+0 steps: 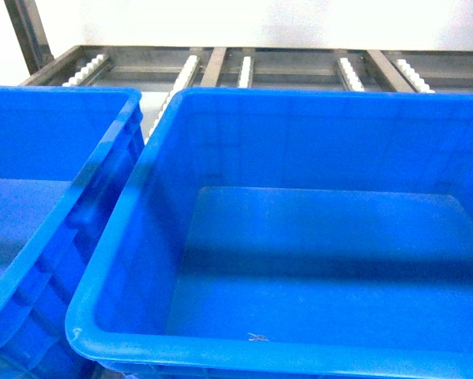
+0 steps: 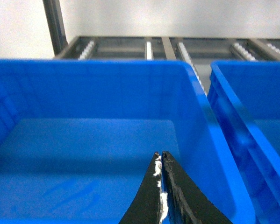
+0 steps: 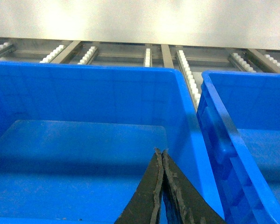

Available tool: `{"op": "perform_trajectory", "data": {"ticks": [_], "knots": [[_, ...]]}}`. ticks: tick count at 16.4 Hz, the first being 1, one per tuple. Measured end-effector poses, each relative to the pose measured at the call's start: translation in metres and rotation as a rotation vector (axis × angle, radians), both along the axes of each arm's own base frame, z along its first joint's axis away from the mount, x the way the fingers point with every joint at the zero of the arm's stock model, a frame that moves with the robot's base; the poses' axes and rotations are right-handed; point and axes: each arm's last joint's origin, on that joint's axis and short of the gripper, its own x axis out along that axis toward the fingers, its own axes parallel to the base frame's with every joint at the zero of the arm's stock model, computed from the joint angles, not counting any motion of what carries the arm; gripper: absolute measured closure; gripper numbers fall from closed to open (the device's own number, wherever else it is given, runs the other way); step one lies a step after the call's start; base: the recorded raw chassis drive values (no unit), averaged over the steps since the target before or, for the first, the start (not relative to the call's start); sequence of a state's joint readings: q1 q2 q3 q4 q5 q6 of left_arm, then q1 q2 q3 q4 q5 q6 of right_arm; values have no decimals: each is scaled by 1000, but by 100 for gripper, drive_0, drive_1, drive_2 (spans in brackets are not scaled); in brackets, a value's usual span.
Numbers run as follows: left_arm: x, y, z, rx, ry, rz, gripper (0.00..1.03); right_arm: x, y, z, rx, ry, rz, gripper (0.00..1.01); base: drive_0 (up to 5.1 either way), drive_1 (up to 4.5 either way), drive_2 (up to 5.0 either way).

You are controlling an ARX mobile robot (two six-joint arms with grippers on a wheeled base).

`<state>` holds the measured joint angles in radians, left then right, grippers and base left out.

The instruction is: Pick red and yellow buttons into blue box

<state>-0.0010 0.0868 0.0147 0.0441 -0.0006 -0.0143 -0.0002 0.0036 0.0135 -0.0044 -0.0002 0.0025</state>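
The red and yellow buttons are out of view in every frame. A deep blue box (image 1: pixel 315 99) fills the middle and right of the head view, and its floor shows nothing in it. Neither gripper appears in the head view. In the left wrist view my left gripper (image 2: pixel 161 154) is shut with nothing held, hanging over the inside of a blue box (image 2: pixel 93 88). My right gripper (image 3: pixel 161 151) is also shut and holds nothing, above the inside of a like blue box (image 3: pixel 83 93).
A second deep blue crate (image 1: pixel 62 93) stands close to the left of the middle one. Each wrist view shows a neighbouring crate on its right (image 2: pixel 252 93) (image 3: pixel 252 98). Behind the crates runs a metal rack with white rollers (image 1: pixel 244 71), then a pale wall.
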Motion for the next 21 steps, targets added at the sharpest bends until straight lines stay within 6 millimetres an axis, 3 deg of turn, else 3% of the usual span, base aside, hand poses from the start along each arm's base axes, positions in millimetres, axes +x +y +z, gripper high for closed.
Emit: {"op": "perform_trajectory", "data": {"ticks": [10,11,18,21], "knots": [[-5,0,1,0,-29,0,101,0,0,0,0,1,2,99,0,0,0],[-5,0,1,0,-29,0,101,0,0,0,0,1,2,96,0,0,0],[-5,0,1,0,-29,0,24,0,0,0,0,1,2,15,0,0,0],[-5,0,1,0,-29,0,14,0,0,0,0,1,2,6,0,0,0]]}}
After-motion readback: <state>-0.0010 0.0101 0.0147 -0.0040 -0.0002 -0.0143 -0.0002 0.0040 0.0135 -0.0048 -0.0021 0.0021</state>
